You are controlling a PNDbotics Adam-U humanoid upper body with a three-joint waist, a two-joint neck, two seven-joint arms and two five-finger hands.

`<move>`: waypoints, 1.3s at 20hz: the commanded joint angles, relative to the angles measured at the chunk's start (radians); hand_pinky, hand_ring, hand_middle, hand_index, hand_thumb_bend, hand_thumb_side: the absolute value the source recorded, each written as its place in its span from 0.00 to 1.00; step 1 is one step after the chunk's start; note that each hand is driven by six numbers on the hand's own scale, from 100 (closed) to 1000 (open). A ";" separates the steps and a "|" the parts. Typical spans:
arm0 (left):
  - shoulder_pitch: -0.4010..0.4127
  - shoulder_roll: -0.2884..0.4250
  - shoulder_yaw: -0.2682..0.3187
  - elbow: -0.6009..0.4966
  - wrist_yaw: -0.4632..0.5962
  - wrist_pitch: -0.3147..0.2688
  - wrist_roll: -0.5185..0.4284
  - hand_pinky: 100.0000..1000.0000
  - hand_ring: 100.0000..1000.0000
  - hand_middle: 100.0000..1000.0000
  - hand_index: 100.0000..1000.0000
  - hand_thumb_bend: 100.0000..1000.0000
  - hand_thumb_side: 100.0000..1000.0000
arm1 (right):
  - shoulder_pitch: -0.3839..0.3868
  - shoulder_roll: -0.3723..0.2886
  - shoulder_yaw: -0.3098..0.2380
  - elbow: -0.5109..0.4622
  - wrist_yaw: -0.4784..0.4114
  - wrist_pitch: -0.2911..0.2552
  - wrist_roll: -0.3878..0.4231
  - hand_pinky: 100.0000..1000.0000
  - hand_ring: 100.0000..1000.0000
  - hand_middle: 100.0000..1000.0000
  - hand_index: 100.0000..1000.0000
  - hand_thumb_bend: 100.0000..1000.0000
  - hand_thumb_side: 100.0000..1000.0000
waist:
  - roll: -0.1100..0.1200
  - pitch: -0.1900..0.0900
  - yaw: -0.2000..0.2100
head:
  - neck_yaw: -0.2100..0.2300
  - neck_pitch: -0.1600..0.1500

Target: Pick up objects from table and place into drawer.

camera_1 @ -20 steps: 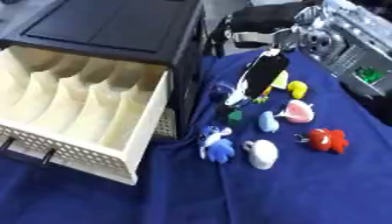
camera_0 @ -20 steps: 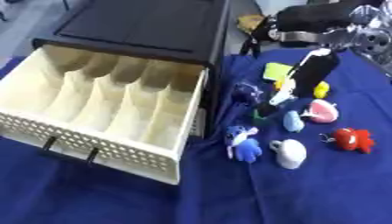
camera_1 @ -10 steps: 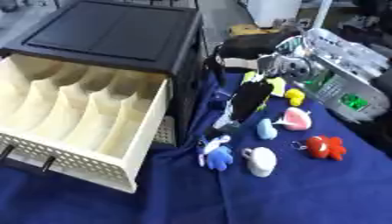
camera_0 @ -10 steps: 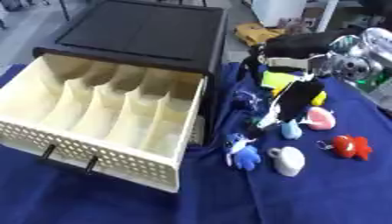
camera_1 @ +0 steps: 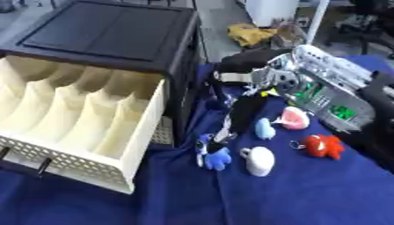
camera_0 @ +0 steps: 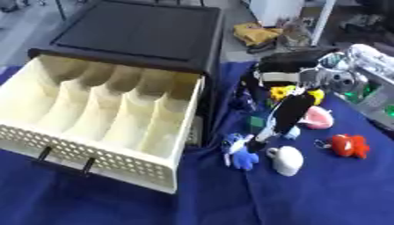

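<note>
Reaching down from the upper right, right hand (camera_0: 283, 115) with black fingers spread wide open, tips well above the blue toy (camera_0: 239, 151), nothing clamped. Left hand nowhere in either view. Lying on the blue cloth (camera_0: 323, 193) over the bench: white mug (camera_0: 286, 160) just right of the blue toy, red toy (camera_0: 348, 145) further right, pink-and-white piece (camera_0: 317, 118) above it, pale blue piece (camera_1: 264, 128) beside the fingers, small green block (camera_0: 255, 123) left of the fingers, yellow toy (camera_0: 280, 92) partly hidden under the wrist. Standing to the left, black cabinet (camera_0: 146, 33) with its cream drawer (camera_0: 85, 162) pulled out, perforated front, 2 dark handles, split by curved dividers into long slots, all bare inside. Sitting well apart from the drawer's right wall, every small toy, none inside it.
</note>
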 commanded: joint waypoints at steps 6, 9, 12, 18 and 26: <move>-0.018 0.000 0.010 -0.013 0.004 0.005 -0.008 0.84 0.90 0.73 0.90 0.60 1.00 | 0.015 0.029 -0.002 0.053 -0.005 0.017 0.004 0.66 0.82 0.51 0.77 0.83 0.39 | 0.006 0.001 0.007 | -0.010 -0.006; -0.021 -0.007 0.009 -0.013 0.002 0.007 -0.010 0.84 0.90 0.73 0.89 0.60 1.00 | 0.031 0.042 -0.001 0.075 -0.004 0.022 0.005 0.66 0.82 0.51 0.76 0.83 0.38 | 0.008 0.009 0.008 | -0.013 -0.008; -0.025 -0.015 0.008 -0.013 0.000 0.010 -0.011 0.84 0.90 0.73 0.89 0.60 1.00 | 0.047 0.052 -0.004 0.090 -0.003 0.030 0.003 0.66 0.82 0.51 0.76 0.82 0.37 | 0.010 0.017 0.011 | -0.017 -0.012; -0.030 -0.025 0.008 -0.013 -0.004 0.013 -0.012 0.84 0.90 0.73 0.89 0.60 1.00 | 0.070 0.061 -0.007 0.117 0.007 0.035 -0.008 0.66 0.76 0.50 0.76 0.82 0.35 | 0.010 0.028 0.018 | -0.025 -0.018; -0.038 -0.032 0.006 -0.013 -0.005 0.018 -0.015 0.84 0.90 0.73 0.89 0.59 1.00 | 0.085 0.070 -0.009 0.144 0.019 0.038 -0.016 0.66 0.73 0.51 0.79 0.82 0.34 | 0.006 0.039 0.024 | -0.035 -0.027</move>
